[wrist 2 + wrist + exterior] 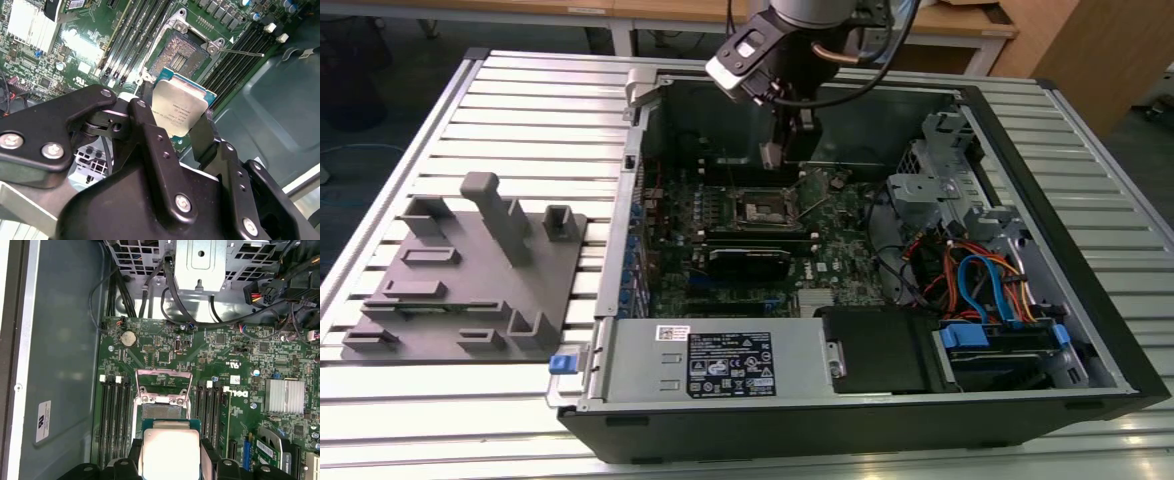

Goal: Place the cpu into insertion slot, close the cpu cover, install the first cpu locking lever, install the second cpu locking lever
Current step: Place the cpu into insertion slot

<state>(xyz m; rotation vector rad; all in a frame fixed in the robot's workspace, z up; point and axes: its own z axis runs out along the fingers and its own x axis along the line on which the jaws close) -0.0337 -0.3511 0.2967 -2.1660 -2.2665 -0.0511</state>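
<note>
Second wrist view, cpu (180, 107) gripped between jaws, insertion slot (181, 54) nearby

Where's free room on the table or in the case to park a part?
Free: bare slats of the table bordering the grey fixture, at the exterior view's top left and bottom left. Crowded: cables on the case's right in that view; gripper holds the cpu near the insertion slot.

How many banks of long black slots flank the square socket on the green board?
2: one bank along one side of the silver-rimmed square socket, the other bank along the opposite side. The end effector holding the flat grey chip may hide more.
</note>
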